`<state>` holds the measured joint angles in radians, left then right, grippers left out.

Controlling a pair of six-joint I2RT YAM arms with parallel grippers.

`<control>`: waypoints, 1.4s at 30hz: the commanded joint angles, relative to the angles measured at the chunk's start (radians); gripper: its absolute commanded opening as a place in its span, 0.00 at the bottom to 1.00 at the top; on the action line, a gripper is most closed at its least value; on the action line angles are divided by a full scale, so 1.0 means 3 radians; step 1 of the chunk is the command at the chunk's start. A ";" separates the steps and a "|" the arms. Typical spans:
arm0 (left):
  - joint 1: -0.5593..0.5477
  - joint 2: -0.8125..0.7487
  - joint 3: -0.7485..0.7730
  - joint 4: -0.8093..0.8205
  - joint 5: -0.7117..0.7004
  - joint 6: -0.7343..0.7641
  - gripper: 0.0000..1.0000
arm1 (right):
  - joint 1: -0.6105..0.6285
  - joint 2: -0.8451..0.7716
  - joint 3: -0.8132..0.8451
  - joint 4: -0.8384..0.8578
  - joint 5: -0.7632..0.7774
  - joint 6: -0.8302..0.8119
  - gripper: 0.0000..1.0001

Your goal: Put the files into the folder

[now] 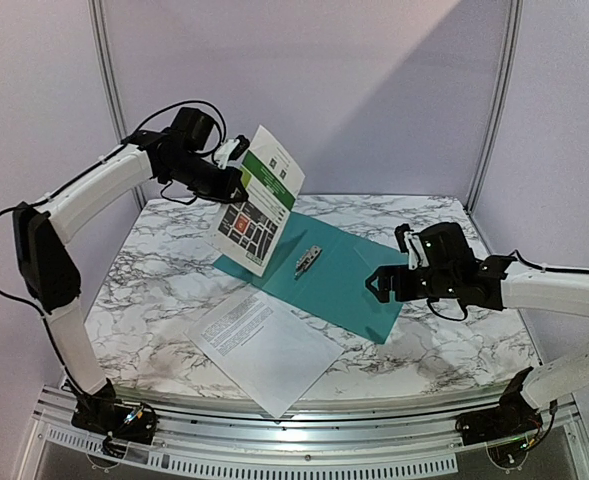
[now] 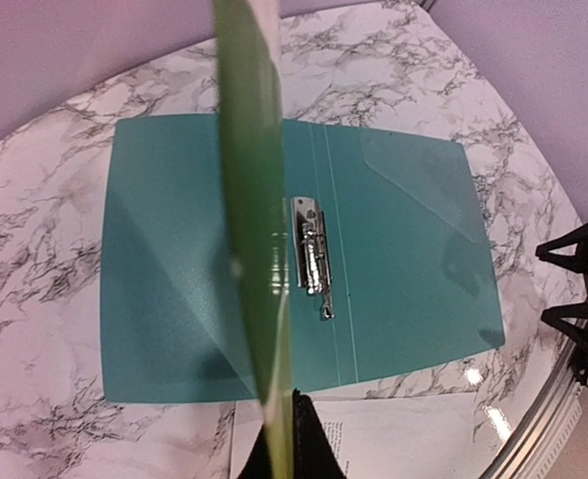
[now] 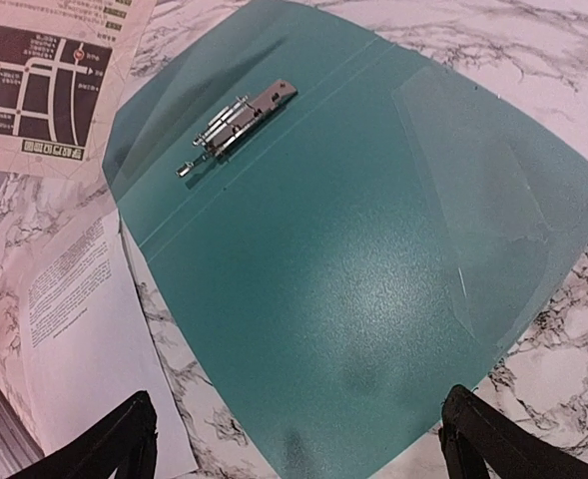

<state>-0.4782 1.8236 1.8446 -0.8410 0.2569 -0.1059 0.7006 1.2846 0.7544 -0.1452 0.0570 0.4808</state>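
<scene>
The teal folder lies open on the marble table, its metal clip showing near the middle. My left gripper is shut on the green-header map sheet and holds it in the air above the folder's left half; in the left wrist view the sheet is seen edge-on over the folder. The white text sheet lies on the table in front of the folder. My right gripper is open and empty, low over the folder's near right corner.
The marble table top ends at a metal rail along the near edge. Pale lavender walls and two upright poles stand behind the table.
</scene>
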 commanded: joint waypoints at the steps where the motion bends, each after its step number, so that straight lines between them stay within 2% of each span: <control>1: 0.0124 0.0379 0.0435 -0.0250 0.0511 0.0048 0.00 | -0.0188 0.0146 0.0055 -0.0213 -0.0473 0.0019 0.99; 6: 0.0193 0.0846 0.0886 -0.0534 0.0813 0.0220 0.00 | -0.0315 0.0173 -0.0001 -0.0227 -0.0667 0.0002 0.99; 17: 0.0409 0.1376 0.1118 -0.0594 0.1102 0.0434 0.00 | -0.0420 0.0314 -0.0046 -0.0242 -0.0831 -0.0071 0.99; 21: 0.0503 0.1573 0.1196 -0.0710 0.0815 0.0543 0.00 | -0.0448 0.0374 -0.0030 -0.0238 -0.0894 -0.0069 0.99; 31: 0.0719 0.2015 0.1370 -0.0886 0.0608 0.1067 0.00 | -0.0454 0.0558 0.0006 -0.0187 -0.1134 -0.0006 0.99; 35: 0.0833 0.2117 0.1359 -0.0842 0.0304 0.1210 0.00 | -0.0454 0.0570 -0.0018 -0.0168 -0.1134 -0.0017 0.99; 42: 0.0832 0.2210 0.1377 -0.0755 0.0112 0.1423 0.00 | -0.0456 0.0713 0.0028 -0.0221 -0.1067 -0.0068 0.99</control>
<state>-0.2333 2.4371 2.2524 -1.0351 0.4145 0.2474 0.5690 1.4609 0.7525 -0.2020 -0.2680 0.4686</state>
